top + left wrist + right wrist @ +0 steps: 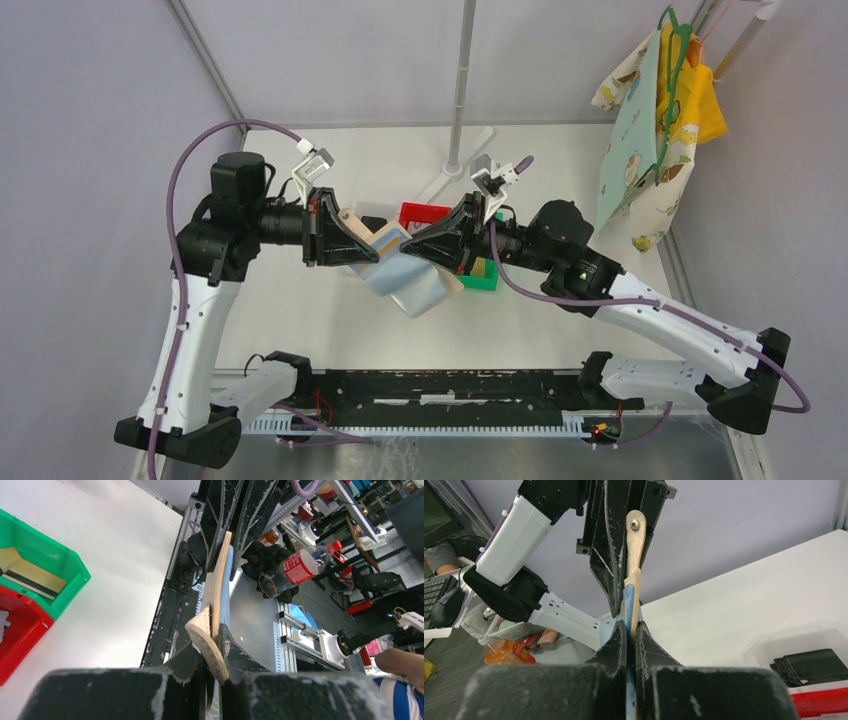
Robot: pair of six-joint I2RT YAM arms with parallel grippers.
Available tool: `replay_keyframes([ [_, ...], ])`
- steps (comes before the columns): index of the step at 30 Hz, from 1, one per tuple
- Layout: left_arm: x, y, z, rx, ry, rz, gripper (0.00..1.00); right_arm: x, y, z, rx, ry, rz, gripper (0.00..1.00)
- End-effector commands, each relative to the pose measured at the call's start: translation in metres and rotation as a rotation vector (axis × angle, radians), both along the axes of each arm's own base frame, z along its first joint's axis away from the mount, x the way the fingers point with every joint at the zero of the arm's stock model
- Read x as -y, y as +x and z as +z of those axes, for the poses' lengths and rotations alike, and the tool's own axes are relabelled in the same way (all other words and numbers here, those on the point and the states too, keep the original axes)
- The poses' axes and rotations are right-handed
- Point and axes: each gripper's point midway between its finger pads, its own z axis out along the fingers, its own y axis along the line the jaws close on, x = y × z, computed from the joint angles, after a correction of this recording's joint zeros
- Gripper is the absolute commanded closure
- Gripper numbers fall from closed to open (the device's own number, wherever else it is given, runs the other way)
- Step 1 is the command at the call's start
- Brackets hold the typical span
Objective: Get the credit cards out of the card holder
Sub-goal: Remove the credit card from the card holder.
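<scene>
L gripper [214, 642] is clamped on the tan flap end of the card holder [220, 580]. R gripper [629, 630] is pinched tight on the opposite end. The card holder hangs in the air btwn them, over the table [300, 330]. A gold credit card [31, 575] lies in the green bin [70, 582]. Pockets are edge-on, so possibly more cards inside, can't tell.

White table [300, 325] — red bin [425, 213], green bin [482, 283] on it.
</scene>
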Motion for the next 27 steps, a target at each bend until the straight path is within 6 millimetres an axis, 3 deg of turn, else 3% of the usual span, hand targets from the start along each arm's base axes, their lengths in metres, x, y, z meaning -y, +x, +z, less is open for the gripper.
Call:
replay_keyframes([
  [1, 0.002, -0.008, 0.017, 0.025, -0.048, -0.064, 0.90, 0.009, -0.004, 0.038, 0.077, 0.106, -0.005, 1.00],
  [5, 0.002, -0.013, 0.023, 0.007, -0.069, -0.091, 0.91, 0.010, -0.005, 0.034, 0.081, 0.097, -0.006, 0.97],
  [6, 0.002, -0.014, 0.024, 0.011, -0.069, -0.091, 0.92, 0.011, -0.006, 0.032, 0.078, 0.094, -0.002, 0.87],
  [7, 0.002, -0.014, 0.024, 0.013, -0.069, -0.089, 0.93, 0.012, -0.007, 0.031, 0.080, 0.091, 0.001, 0.66],
  [9, 0.001, -0.014, 0.023, 0.022, -0.067, -0.083, 0.94, 0.015, -0.008, 0.035, 0.091, 0.098, -0.005, 0.36],
  [11, 0.001, -0.014, 0.023, 0.037, -0.065, -0.077, 0.94, 0.017, -0.005, 0.039, 0.091, 0.099, -0.026, 0.20],
  [12, 0.001, -0.014, 0.022, 0.042, -0.063, -0.074, 0.95, 0.015, -0.002, 0.039, 0.082, 0.089, -0.036, 0.17],
  [22, 0.000, -0.014, 0.023, 0.100, -0.056, -0.048, 0.95, -0.008, 0.023, 0.020, -0.021, -0.054, -0.081, 0.18],
  [24, 0.000, -0.014, 0.023, 0.111, -0.054, -0.044, 0.95, -0.009, 0.025, 0.019, -0.024, -0.062, -0.087, 0.22],
  [27, -0.001, -0.016, 0.025, 0.121, -0.056, -0.044, 0.95, -0.007, 0.031, 0.019, -0.018, -0.080, -0.121, 0.37],
])
